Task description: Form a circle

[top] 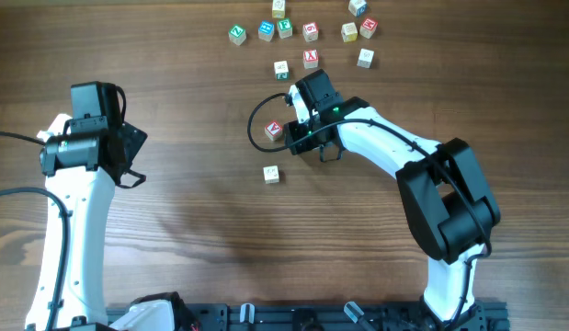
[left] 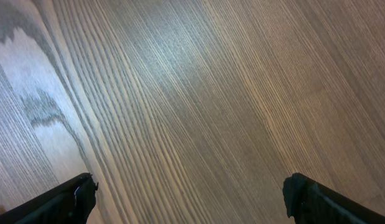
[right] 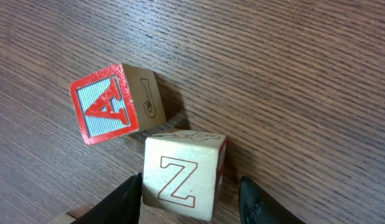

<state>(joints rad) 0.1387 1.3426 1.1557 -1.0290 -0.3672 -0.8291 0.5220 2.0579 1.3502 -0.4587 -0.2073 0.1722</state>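
Right end effector [right: 191,199]: partly open, fingers straddling the Z cube [right: 180,177]. The left finger sits at the cube's edge and there's a visible gap on the right side, so it isn't clamped. The cube sits flat on the worktop [top: 174,230].

A cube [right: 108,106] lies just beyond the Z cube, up-left in the wrist view. It's rotated relative to the Z cube, and their near corners are almost meeting; can't tell if they touch.

Pale cube [top: 271,173] sits apart from the end effector, nearer the robot base. No ring formed; the three cubes make a loose group at most.

Cubes: small, wooden, square-edged. Z face is cream with a red outlined letter. A face has a red border, a ribbed blue-grey field and a red letter; its side is bare wood with an outlined J.

Loose scatter [top: 310,32] of green, blue, red and pale cubes lies along the far edge.

Left end effector [left: 192,198]: fully open, empty, over bare worktop, well apart from the cubes. Worktop is brown with fine straight grain.
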